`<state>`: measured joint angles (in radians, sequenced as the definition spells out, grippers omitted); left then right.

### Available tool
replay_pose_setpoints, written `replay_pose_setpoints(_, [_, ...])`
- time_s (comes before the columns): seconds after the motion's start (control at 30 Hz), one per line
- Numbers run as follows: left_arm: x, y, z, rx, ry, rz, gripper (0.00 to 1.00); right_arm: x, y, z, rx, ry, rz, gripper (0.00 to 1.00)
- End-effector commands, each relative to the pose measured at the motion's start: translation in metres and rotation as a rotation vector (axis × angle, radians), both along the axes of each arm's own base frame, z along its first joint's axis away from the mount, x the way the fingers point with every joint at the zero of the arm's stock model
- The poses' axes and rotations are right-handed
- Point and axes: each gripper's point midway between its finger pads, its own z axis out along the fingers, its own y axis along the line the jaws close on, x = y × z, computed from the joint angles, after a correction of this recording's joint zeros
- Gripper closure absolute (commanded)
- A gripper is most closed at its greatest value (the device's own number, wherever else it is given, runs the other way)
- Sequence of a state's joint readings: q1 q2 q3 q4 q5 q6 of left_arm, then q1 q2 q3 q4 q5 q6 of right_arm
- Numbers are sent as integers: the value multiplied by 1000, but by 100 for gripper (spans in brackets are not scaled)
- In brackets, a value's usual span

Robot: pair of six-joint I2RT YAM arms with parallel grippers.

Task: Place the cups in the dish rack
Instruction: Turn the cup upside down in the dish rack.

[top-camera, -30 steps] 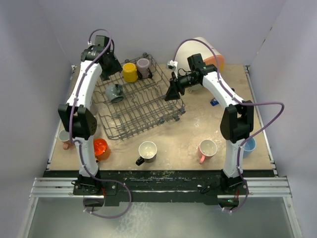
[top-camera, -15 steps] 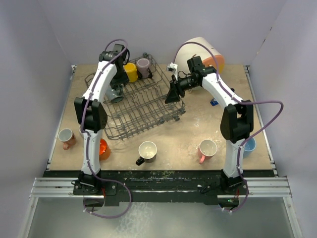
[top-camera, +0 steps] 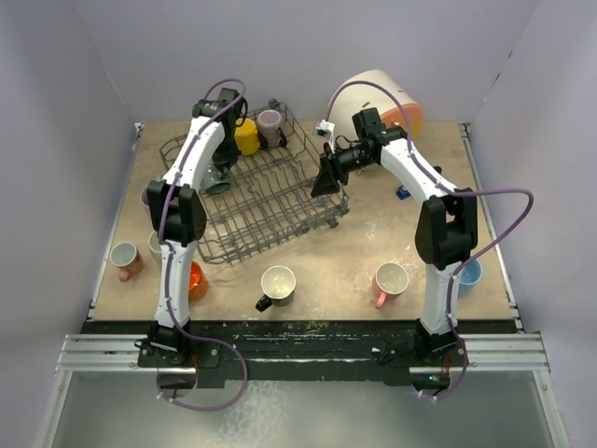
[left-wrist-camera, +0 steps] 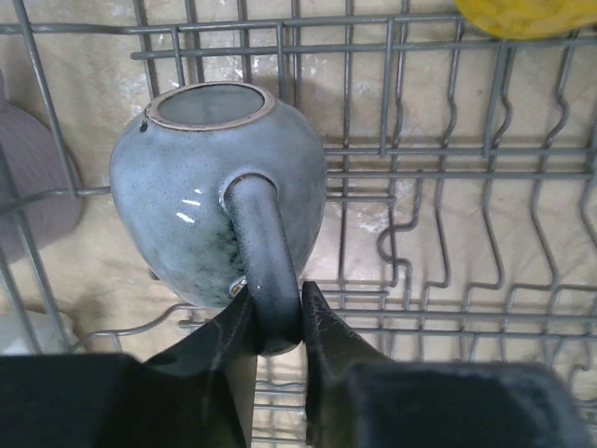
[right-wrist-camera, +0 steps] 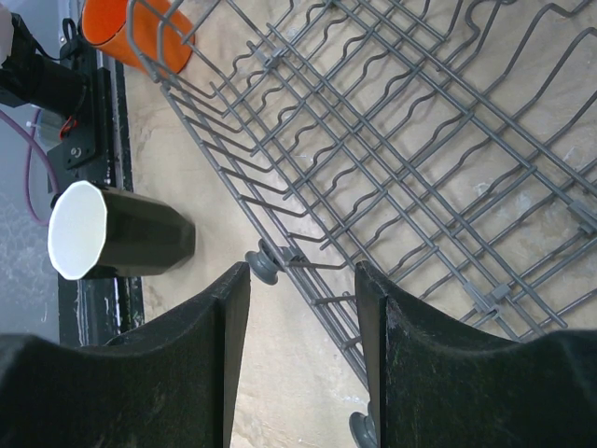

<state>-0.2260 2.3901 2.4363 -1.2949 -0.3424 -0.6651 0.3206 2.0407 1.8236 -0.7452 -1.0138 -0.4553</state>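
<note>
The grey wire dish rack (top-camera: pixel 270 201) holds a yellow cup (top-camera: pixel 245 137), a mauve cup (top-camera: pixel 270 124) and a grey-blue cup (top-camera: pixel 215 179) lying on its side. My left gripper (top-camera: pixel 220 164) is shut on that grey-blue cup's handle; the left wrist view shows the cup (left-wrist-camera: pixel 210 177) with its handle (left-wrist-camera: pixel 261 261) pinched between the fingers of the gripper (left-wrist-camera: pixel 277 313). My right gripper (top-camera: pixel 326 177) is open and empty, with its jaws above the rack's right end (right-wrist-camera: pixel 308 271), as the right wrist view (right-wrist-camera: pixel 303 280) shows.
On the table stand a black cup (top-camera: pixel 277 284), a pink cup (top-camera: pixel 390 280), a light blue cup (top-camera: pixel 469 273) behind the right arm, an orange cup (top-camera: pixel 192 278) and a brownish cup (top-camera: pixel 124 259). A big white cylinder (top-camera: pixel 378 93) lies at the back.
My left gripper has come down onto the grey-blue cup. The right arm has hardly moved.
</note>
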Motion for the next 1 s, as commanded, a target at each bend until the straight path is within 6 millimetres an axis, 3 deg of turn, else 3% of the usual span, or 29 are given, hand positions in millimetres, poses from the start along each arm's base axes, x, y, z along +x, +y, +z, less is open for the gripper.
replay_pose_setpoints(0.0, [6,12,17,57,-44,-19,86,-7,2,28,44,-48,13,49])
replay_pose_setpoints(0.1, [6,16,21,83,-52,-42,100,-8,2,28,44,-47,14,49])
replay_pose_setpoints(0.2, [11,17,31,94,-93,-92,100,-8,2,28,45,-46,14,49])
replay_pose_setpoints(0.63, [72,6,116,-40,-554,-329,100,-10,1,27,41,-47,9,49])
replay_pose_setpoints(0.97, [100,17,119,-236,-789,-354,100,-8,0,23,32,-49,3,49])
